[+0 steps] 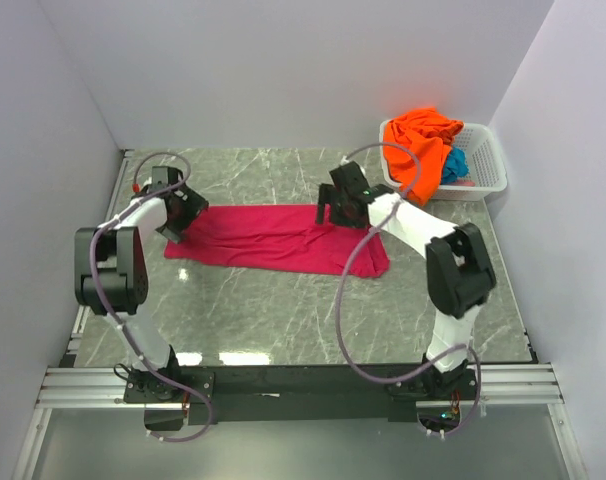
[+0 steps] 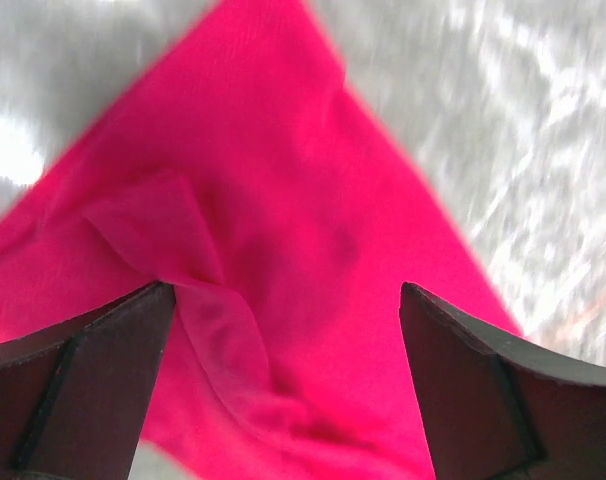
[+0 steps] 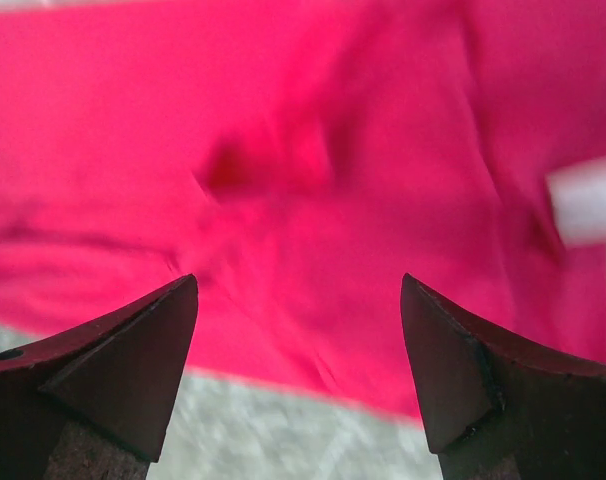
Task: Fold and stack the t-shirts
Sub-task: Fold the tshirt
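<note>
Jaws spread and empty, your left gripper [image 2: 283, 298] and right gripper [image 3: 299, 288] hover above the left end and upper-right edge of the flat magenta-pink cloth t-shirt [image 1: 273, 238], centre frame; pinch both edges evenly, then fold in step.

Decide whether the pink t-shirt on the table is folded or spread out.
Partly folded, it seems: the pink t-shirt lies as a long narrow band, no sleeves showing, not a compact square.

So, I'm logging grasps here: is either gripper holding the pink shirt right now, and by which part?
Nothing is held: the left gripper and right gripper both hang open over the magenta-pink t-shirt lying on the table.
</note>
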You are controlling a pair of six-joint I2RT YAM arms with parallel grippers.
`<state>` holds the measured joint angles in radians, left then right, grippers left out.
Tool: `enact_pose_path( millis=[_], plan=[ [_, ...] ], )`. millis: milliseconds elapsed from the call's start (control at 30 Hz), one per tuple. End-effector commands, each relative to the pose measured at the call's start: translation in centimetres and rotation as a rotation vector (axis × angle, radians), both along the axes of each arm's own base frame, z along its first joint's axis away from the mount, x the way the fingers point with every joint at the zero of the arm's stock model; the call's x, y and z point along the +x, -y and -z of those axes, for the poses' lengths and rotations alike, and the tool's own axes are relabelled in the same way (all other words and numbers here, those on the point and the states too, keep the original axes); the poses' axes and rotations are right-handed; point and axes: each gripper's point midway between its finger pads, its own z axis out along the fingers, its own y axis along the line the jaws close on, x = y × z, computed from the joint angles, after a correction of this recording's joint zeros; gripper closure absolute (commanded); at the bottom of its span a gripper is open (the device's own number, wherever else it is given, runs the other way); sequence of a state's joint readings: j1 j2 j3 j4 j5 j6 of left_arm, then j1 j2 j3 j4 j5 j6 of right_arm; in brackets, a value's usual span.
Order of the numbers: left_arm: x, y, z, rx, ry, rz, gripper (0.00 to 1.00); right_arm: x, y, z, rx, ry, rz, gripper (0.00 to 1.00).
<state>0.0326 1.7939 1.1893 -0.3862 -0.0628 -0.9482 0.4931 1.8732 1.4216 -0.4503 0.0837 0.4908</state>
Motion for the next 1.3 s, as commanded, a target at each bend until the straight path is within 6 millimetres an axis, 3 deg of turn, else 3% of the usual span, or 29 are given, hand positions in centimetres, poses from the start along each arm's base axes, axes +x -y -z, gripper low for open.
enact_pose_path(
  millis=[0,33,67,100,167,200,267,333,467,667,733,767,867,900,967,1033,1067,1100,1167,1200,1233,1267],
  plan=[
    [3.1,-1.8,-1.6,0.061,0.054,-0.060,0.00,-2.0,2.1,-3.6,0.004,0.086,0.048,0.12],
    [4.3,-2.0,-2.7,0.070,0.084,-0.068,0.01,-2.7,2.2,-3.7,0.008,0.087,0.039,0.12],
    [4.8,-2.1,-2.4,0.072,0.077,-0.070,0.00,-4.0,2.7,-2.6,-0.003,0.064,0.028,0.12],
    [5.8,-2.4,-3.5,0.081,0.096,-0.078,0.01,-4.7,2.8,-3.5,0.012,0.083,0.017,0.12],
    [6.5,-2.7,-3.3,0.098,0.079,-0.083,0.01,-6.5,3.6,-2.3,-0.010,0.057,0.001,0.12],
    [7.5,-3.0,-4.5,0.109,0.096,-0.087,0.01,-7.0,4.0,-2.7,-0.008,0.066,0.005,0.12],
    [7.5,-3.4,-3.8,0.121,0.055,-0.102,0.01,-8.2,5.2,-1.7,-0.036,0.048,0.026,0.12],
    [8.2,-3.2,-4.3,0.112,0.068,-0.099,0.01,-8.8,5.6,-2.0,-0.030,0.056,0.037,0.12],
    [8.3,-1.4,-4.1,0.085,0.086,-0.053,0.01,-9.6,4.8,-1.3,0.017,0.036,0.013,0.12],
    [5.9,1.3,-0.2,0.094,-0.006,0.042,0.00,-8.5,4.0,0.7,0.006,-0.026,0.022,0.12],
    [4.5,1.3,1.7,0.094,-0.050,0.053,0.01,-8.0,3.8,2.1,-0.017,-0.063,0.022,0.11],
    [3.8,1.3,2.3,0.096,-0.067,0.056,0.01,-7.3,3.4,1.9,-0.012,-0.059,0.021,0.11],
    [1.3,1.3,4.1,0.097,-0.125,0.072,0.01,-6.1,3.4,4.5,-0.035,-0.138,0.027,0.11],
    [-0.2,1.4,5.2,0.096,-0.164,0.084,0.01,-5.7,3.6,5.1,-0.036,-0.153,0.031,0.11],
    [-1.8,1.6,5.3,0.087,-0.182,0.094,0.01,-4.7,3.7,6.3,-0.039,-0.189,0.031,0.11],
    [-5.4,2.7,6.9,0.056,-0.254,0.123,0.01,-3.8,4.0,7.0,-0.038,-0.207,0.011,0.11],
    [-6.3,3.1,6.2,0.042,-0.240,0.128,0.01,-3.2,3.3,7.4,-0.020,-0.218,-0.020,0.11],
    [-9.9,3.6,7.9,0.015,-0.307,0.136,0.00,-2.8,3.1,7.6,-0.021,-0.223,-0.048,0.11],
    [-12.7,6.1,7.0,-0.053,-0.282,0.193,0.01,-1.0,2.9,8.0,-0.055,-0.214,-0.108,0.11],
    [-16.8,6.7,8.6,-0.078,-0.358,0.189,0.00,-0.9,3.3,8.3,-0.099,-0.230,-0.139,0.11],
    [-18.7,8.8,7.8,-0.102,-0.342,0.249,0.01,1.0,3.0,7.3,-0.111,-0.194,-0.139,0.11],
    [-21.8,9.6,8.1,-0.110,-0.407,0.267,0.01,0.6,3.1,8.9,-0.138,-0.253,-0.158,0.12]
  ],
)
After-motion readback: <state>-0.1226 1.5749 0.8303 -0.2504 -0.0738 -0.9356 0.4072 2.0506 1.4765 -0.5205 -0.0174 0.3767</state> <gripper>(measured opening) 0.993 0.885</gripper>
